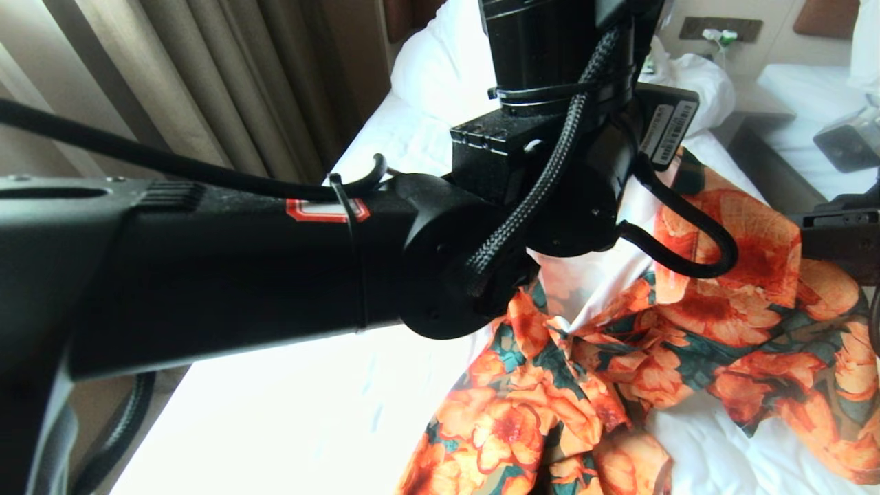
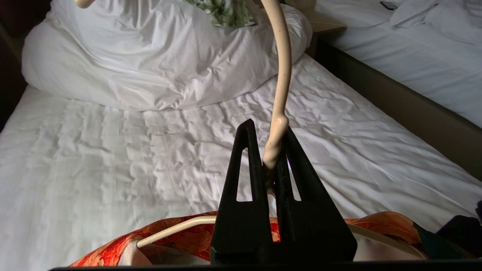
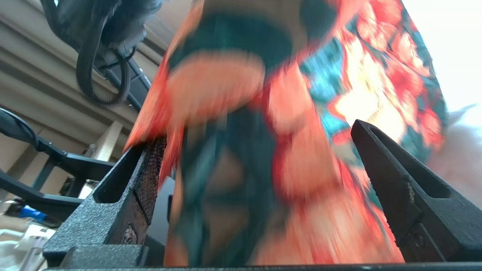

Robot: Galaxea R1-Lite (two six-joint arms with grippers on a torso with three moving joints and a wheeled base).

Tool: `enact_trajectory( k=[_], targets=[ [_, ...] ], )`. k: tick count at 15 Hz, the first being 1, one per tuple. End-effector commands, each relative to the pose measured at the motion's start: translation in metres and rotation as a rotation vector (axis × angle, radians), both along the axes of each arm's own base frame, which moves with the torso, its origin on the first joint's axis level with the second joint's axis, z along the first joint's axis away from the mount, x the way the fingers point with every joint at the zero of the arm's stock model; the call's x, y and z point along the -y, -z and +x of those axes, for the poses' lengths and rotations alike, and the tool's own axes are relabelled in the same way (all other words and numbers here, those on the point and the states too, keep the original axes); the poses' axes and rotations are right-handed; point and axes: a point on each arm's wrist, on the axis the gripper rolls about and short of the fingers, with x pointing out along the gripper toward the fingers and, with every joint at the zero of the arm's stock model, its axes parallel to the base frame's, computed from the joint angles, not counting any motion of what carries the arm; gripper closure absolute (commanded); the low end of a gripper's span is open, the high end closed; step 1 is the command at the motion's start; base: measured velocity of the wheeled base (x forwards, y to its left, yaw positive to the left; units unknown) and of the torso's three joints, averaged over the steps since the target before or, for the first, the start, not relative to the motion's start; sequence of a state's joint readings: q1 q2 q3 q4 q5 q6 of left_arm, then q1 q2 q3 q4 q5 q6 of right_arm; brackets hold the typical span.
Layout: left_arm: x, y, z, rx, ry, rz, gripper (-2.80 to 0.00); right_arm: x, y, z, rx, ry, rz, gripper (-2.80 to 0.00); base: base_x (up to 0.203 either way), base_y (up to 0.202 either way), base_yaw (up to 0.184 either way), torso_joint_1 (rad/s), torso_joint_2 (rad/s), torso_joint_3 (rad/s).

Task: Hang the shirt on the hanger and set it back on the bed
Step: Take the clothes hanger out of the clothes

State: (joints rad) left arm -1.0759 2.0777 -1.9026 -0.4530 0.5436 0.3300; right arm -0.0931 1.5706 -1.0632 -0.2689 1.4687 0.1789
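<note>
My left gripper [image 2: 268, 128] is shut on the twisted neck of the cream hanger [image 2: 281, 75], above the bed's white sheet [image 2: 94, 150]; the hook curves up and away from it. The hanger's shoulders run under the orange-flowered shirt [image 2: 180, 237] just below the fingers. In the head view my left arm [image 1: 227, 275] hides that gripper and the hanger, and the shirt [image 1: 687, 323] hangs and bunches onto the bed [image 1: 275, 412]. My right gripper [image 3: 260, 131] stands open, with blurred shirt cloth [image 3: 233, 150] hanging loose between its fingers.
A bunched white duvet and pillow [image 2: 150, 56] lie at the head of the bed, with a green-and-white cloth [image 2: 226, 11] on top. A second white bed [image 2: 414, 56] stands beyond a dark gap [image 2: 395, 113]. Curtains [image 1: 172, 82] hang beside the bed.
</note>
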Motion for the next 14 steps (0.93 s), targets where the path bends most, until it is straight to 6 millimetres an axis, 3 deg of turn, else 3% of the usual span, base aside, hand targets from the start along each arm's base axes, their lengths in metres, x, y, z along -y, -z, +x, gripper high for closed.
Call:
enact_trajectory(
  k=[1,3,10,11,14],
  targets=[
    [-0.012,-0.009,0.006,0.01,-0.03,-0.017,0.0,0.005,-0.002,-0.001,0.013,0.013,0.001,-2.8,0.0,0.0,0.0,0.0,0.0,0.0],
    [-0.024,-0.015,0.015,0.019,-0.059,-0.027,0.0,0.009,-0.006,-0.005,0.032,0.028,-0.001,-2.8,0.0,0.0,0.0,0.0,0.0,0.0],
    [-0.033,-0.018,0.023,0.023,-0.09,-0.036,0.0,0.018,-0.009,-0.007,0.086,0.062,-0.009,-2.8,0.0,0.0,0.0,0.0,0.0,0.0],
    [-0.035,-0.019,0.025,0.024,-0.097,-0.038,0.0,0.023,-0.01,-0.008,0.093,0.077,-0.011,0.0,0.0,0.0,0.0,0.0,0.0,0.0],
    [-0.048,-0.023,0.035,0.021,-0.141,-0.034,0.0,0.034,-0.019,-0.015,0.144,0.129,-0.022,0.0,0.0,0.0,0.0,0.0,0.0,0.0]
  ],
)
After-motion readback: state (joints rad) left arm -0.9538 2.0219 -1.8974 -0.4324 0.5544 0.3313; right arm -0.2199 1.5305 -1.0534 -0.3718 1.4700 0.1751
